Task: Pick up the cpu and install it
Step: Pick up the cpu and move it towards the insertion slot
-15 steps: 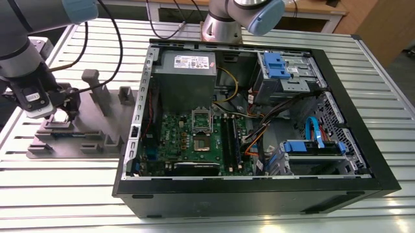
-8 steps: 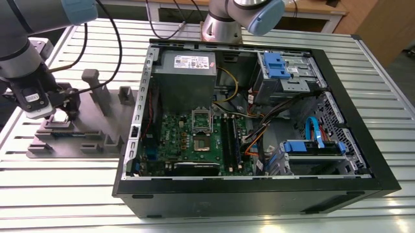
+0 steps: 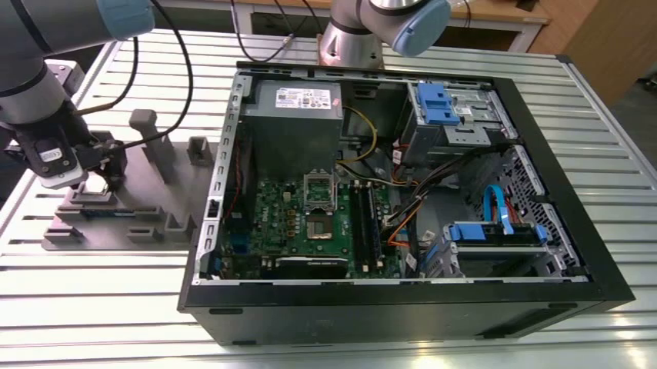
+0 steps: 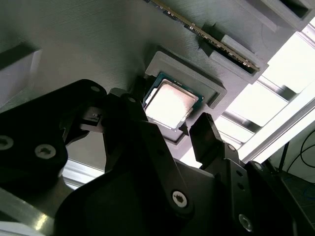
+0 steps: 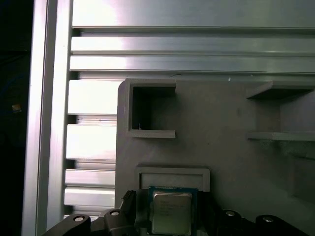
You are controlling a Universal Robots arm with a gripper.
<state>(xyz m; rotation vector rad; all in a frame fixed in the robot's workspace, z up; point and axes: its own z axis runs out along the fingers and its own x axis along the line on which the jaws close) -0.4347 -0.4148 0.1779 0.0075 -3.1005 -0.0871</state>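
Observation:
The cpu (image 4: pixel 170 102), a small square chip with a shiny metal top, lies in a shallow square nest of the grey fixture tray (image 3: pixel 154 196) at the exterior view's left, outside the computer case (image 3: pixel 411 192). My gripper (image 4: pixel 165 123) hangs low over that nest; its black fingers (image 4: pixel 204 135) stand part open on either side of the chip, not gripping it. The first wrist view shows the cpu (image 5: pixel 170 211) level between the dark fingers (image 5: pixel 133 206) of the gripper (image 5: pixel 170 219), with the nest's rim just beyond it. The open socket (image 3: pixel 320 227) shows on the green motherboard.
Upright posts (image 3: pixel 144 123) rise from the tray close behind my gripper (image 3: pixel 91 183). A memory stick (image 4: pixel 211 42) stands in a tray slot nearby. A second arm's base (image 3: pixel 355 38) sits behind the case. The slatted metal table (image 3: pixel 92 292) ends near the tray.

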